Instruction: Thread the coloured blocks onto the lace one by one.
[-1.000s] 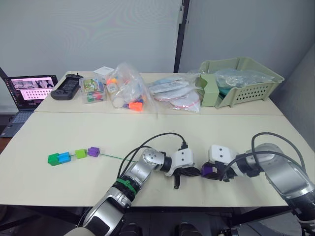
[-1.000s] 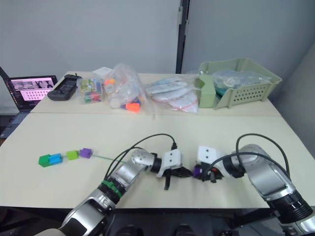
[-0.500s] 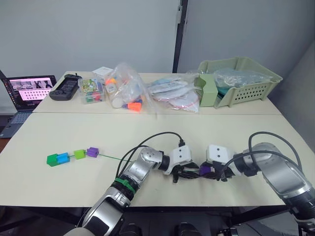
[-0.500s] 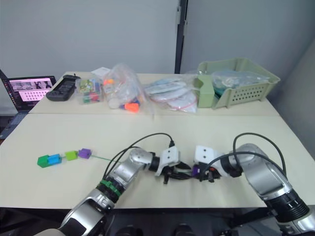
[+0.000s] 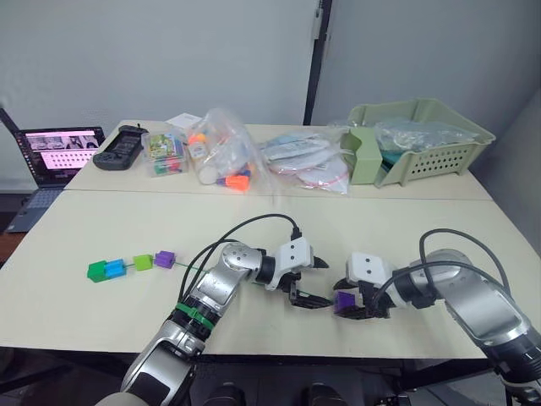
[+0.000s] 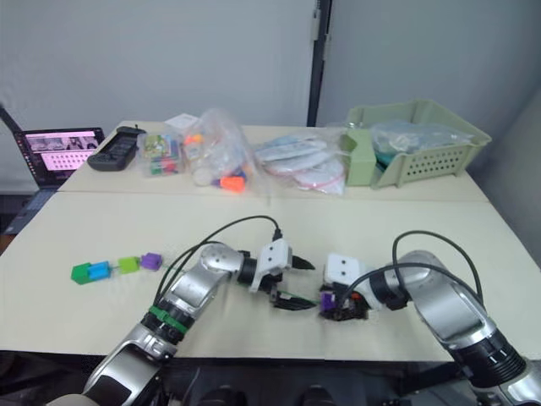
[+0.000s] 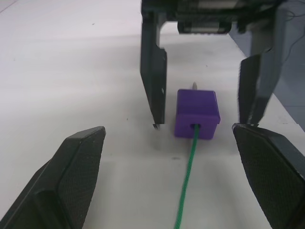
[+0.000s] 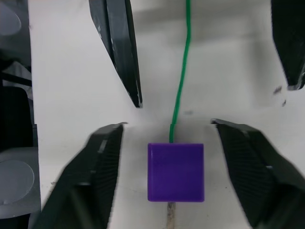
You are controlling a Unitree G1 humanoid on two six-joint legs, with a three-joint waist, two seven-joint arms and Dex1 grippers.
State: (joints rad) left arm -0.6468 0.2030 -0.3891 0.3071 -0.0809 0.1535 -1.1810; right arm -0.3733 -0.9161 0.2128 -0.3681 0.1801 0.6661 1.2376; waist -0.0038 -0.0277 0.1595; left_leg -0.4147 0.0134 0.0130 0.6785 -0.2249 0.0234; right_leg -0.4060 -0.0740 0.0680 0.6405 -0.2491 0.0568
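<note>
Purple block (image 7: 197, 113) sits on the table (image 5: 101, 228) between the two grippers, lace (image 7: 187, 179) entering its hole, pale tip just out the far side. Right gripper (image 5: 358, 302) jaws wide, straddling the block without contact. Left gripper (image 5: 314, 282) jaws wide, facing it. Four threaded blocks (image 5: 128, 265) lie well to the left
</note>
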